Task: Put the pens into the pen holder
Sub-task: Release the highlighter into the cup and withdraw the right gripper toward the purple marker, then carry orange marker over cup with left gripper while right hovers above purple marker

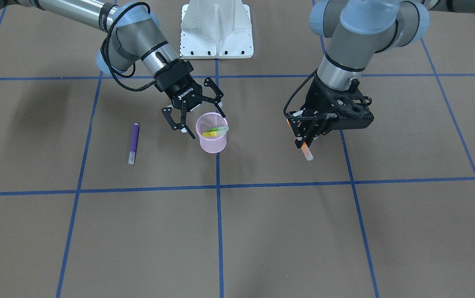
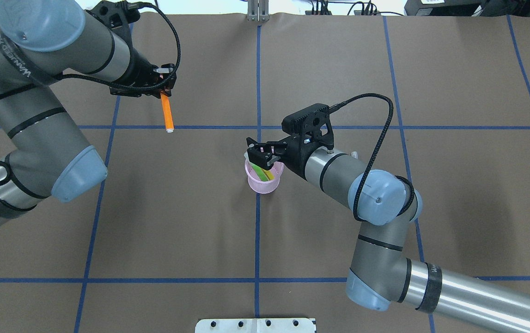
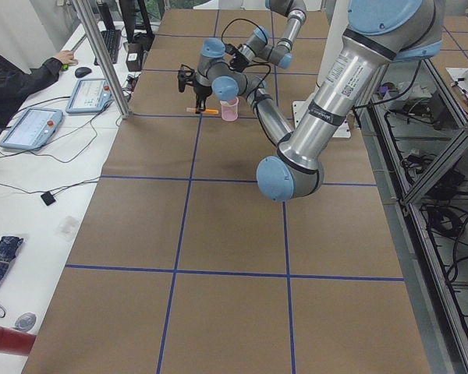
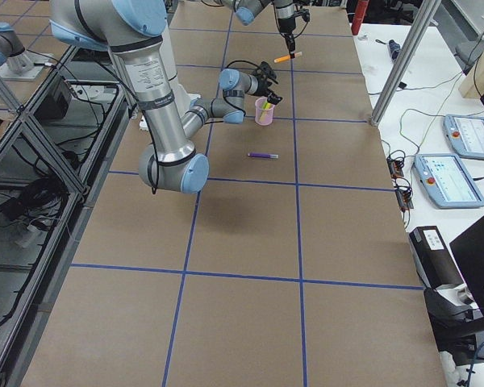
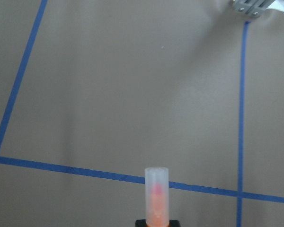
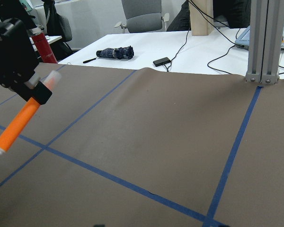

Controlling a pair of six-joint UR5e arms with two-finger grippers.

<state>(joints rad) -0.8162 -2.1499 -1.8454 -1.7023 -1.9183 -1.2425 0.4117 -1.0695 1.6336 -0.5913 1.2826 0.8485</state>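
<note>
- The purple pen (image 1: 133, 143) lies flat on the brown-papered table (image 1: 262, 240), beside a blue tape line and apart from both arms.
- The right gripper (image 1: 206, 123) hangs over the rim of the pen holder, with its fingers spread wide and nothing between them.
- The pink mesh pen holder (image 1: 212, 144) stands upright on a tape line, and the green pen (image 1: 214, 132) leans inside it.
- The left gripper (image 1: 303, 141) pinches the orange pen (image 1: 306, 151) by its upper end. The pen is tilted, raised off the table, clear cap slightly upward, and well apart from the holder.

"ROBOTIQ" on right claw (image 1: 205, 123) body; other txt unreadable.
</note>
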